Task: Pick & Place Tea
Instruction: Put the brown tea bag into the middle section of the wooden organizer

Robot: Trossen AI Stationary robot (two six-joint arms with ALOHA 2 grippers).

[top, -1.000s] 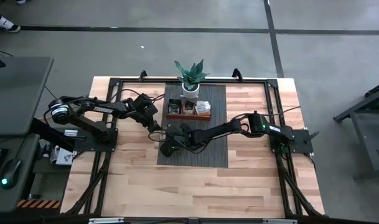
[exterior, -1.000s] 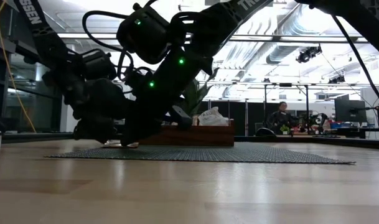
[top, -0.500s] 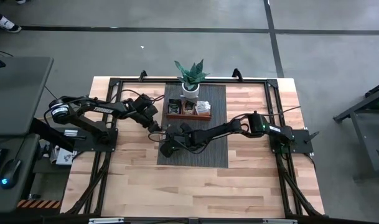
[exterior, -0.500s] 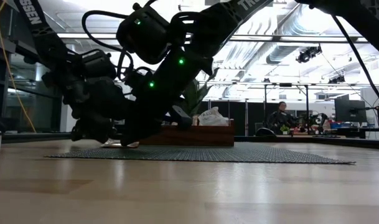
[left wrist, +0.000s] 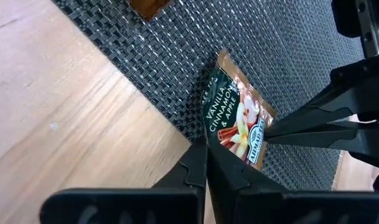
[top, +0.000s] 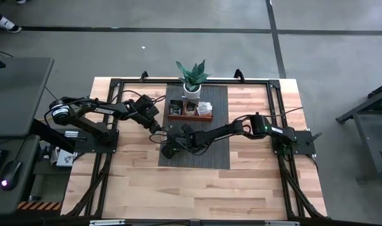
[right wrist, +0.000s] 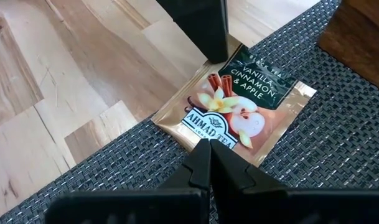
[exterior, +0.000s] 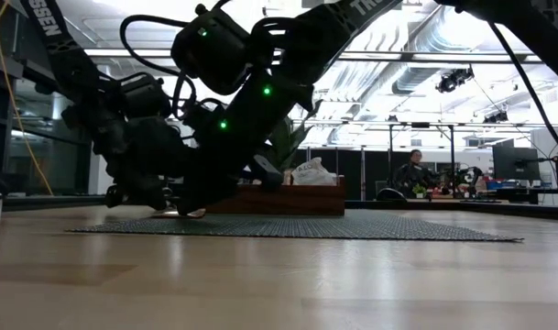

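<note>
Lying flat at the left edge of the dark woven mat [top: 194, 135], almost wholly on the weave with one edge along the bare wood of the bench [top: 134, 182], is one tea sachet [right wrist: 236, 115], green and tan with a picture of cinnamon sticks and a flower (the print reads vanilla, cinnamon and apple). Both arms meet at it: the left gripper [left wrist: 206, 167] has its fingers pressed together, their tips at the sachet's corner on the wood side, while the right gripper [right wrist: 208, 163] comes in from the mat side with its fingers likewise closed, tips resting against the sachet's opposite edge. Whether either pair has the foil pinched or merely touches it cannot be told. In the high view the two grippers sit close together at the mat's left border, in front of the wooden tray [top: 190, 115], which holds more sachets and stands just before the potted plant [top: 192, 79] at the mat's far end. From bench height the dark arms overlap and hide the sachet; a person [exterior: 413, 171] sits far off in the room behind
</note>
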